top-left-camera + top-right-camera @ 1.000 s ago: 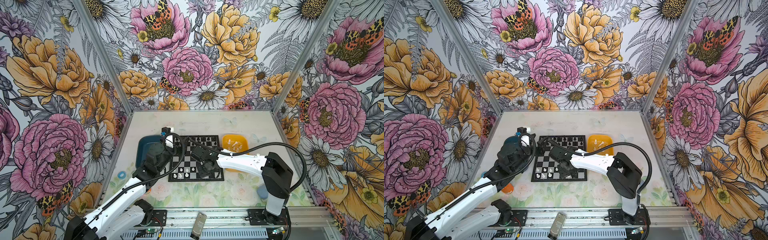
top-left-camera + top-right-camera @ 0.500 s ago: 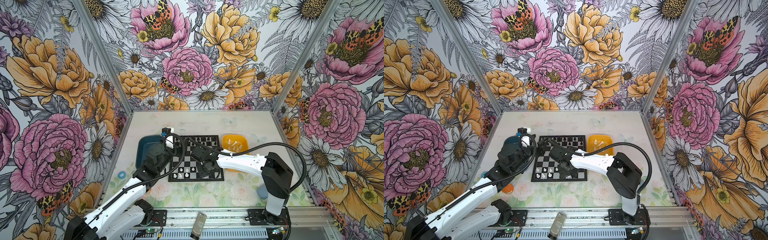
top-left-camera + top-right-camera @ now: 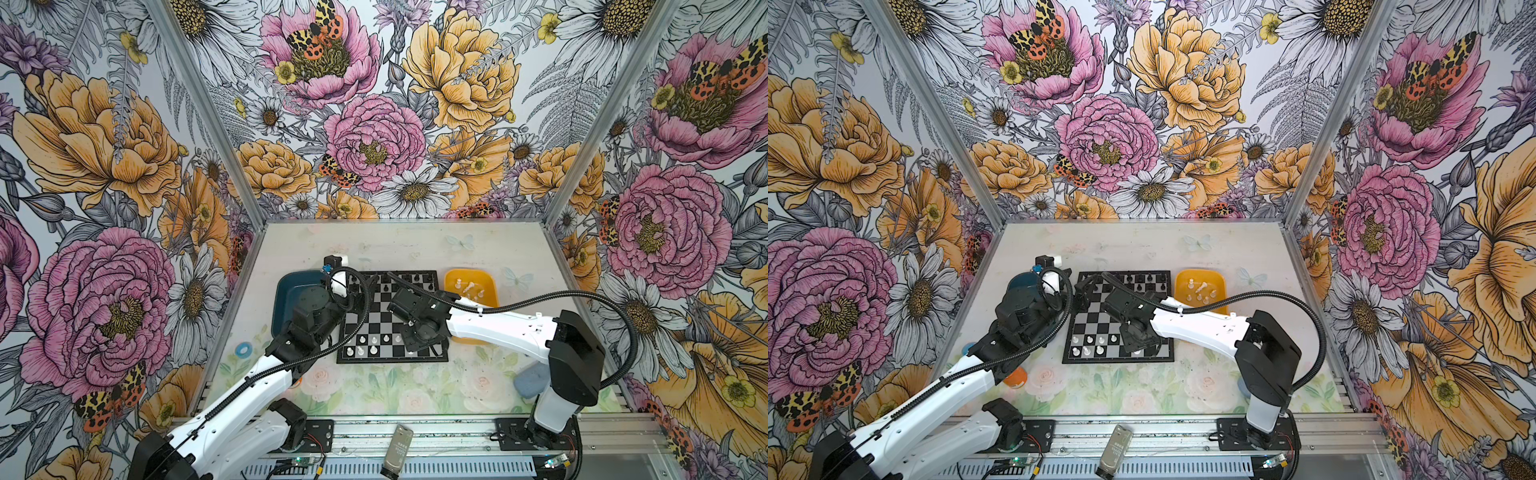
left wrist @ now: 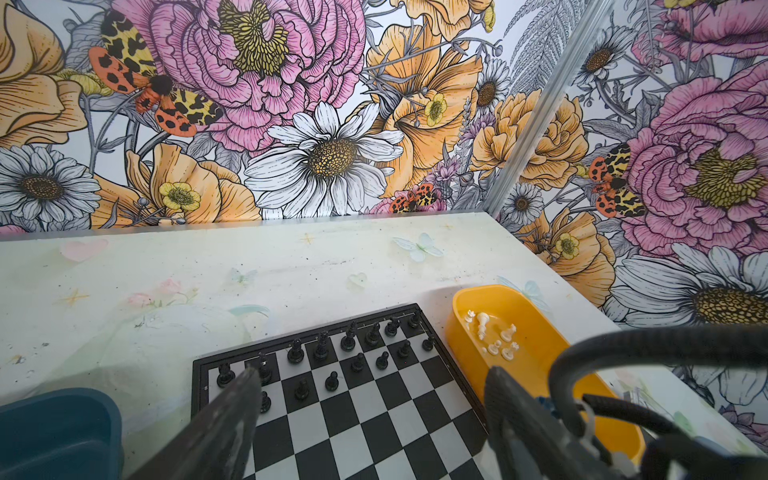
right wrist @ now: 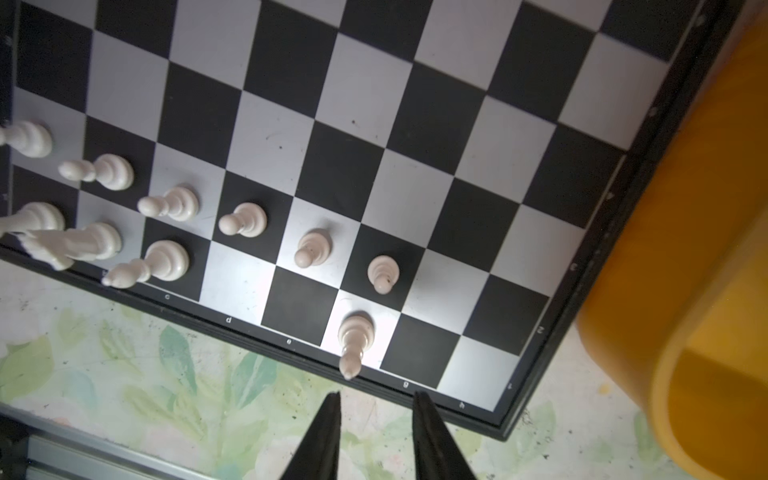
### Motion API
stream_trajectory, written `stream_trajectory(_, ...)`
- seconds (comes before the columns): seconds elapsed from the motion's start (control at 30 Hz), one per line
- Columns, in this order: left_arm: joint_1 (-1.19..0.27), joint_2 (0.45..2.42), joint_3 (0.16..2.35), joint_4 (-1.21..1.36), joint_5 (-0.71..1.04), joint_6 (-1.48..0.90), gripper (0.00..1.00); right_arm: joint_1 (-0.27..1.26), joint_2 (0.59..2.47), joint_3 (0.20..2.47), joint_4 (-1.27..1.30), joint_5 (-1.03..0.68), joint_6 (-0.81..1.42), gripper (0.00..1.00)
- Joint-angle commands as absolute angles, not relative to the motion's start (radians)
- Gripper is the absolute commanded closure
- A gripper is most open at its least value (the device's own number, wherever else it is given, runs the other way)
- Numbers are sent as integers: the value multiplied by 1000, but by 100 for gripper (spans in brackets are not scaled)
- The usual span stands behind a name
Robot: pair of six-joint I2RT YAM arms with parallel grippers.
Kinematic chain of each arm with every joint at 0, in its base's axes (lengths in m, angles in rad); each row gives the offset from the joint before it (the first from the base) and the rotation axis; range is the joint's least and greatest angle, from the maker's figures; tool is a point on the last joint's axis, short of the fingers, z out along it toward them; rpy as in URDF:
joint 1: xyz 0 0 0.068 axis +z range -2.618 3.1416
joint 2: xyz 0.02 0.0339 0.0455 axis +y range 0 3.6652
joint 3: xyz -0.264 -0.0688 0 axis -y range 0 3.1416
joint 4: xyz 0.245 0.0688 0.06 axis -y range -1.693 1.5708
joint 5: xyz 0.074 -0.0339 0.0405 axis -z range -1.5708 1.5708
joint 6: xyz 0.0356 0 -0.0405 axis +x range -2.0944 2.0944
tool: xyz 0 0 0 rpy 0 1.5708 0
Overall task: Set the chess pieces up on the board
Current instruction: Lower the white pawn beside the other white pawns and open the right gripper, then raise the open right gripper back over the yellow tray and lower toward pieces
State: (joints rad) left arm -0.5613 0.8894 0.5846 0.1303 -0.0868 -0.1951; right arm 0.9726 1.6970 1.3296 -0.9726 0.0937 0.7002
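Both top views look down from high above the board (image 3: 382, 324); the left wrist view looks across it, the right wrist view sits close over it.

White arms (image 3: 498, 330), black joints (image 3: 575, 357), ribbed black cables (image 3: 573, 293), seemingly dark fingers (image 5: 320, 440).

Bench (image 3: 395, 245): pale top, faint floral and butterfly print, scuffed. Board (image 4: 374, 415) flat on bench, runs between left fingers (image 4: 224, 424) and on beyond tips. Blue tray (image 4: 54, 428) just outside one left finger. Yellow tray (image 4: 536, 332) outside other, just beside board edge. Right fingers (image 5: 328, 436) over bare printed bench; board border just ahead of tips, yellow tray off to one side. Off to the sides, apart from board: blue ring (image 3: 243, 350), orange object (image 3: 1016, 379) partly hidden, blue-grey pad (image 3: 528, 380).
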Motion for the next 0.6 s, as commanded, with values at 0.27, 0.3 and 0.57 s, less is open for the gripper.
stream_trajectory(0.27,-569,899,581,137,-117,-184,14,633,1513,1329,-1065,165,552,81)
stream_trajectory(0.3,-571,905,583,138,-117,-183,14,603,1520,1331,-1065,164,534,83)
stream_trajectory(0.57,-543,982,611,146,-115,-181,14,437,1672,1404,-1050,145,404,91)
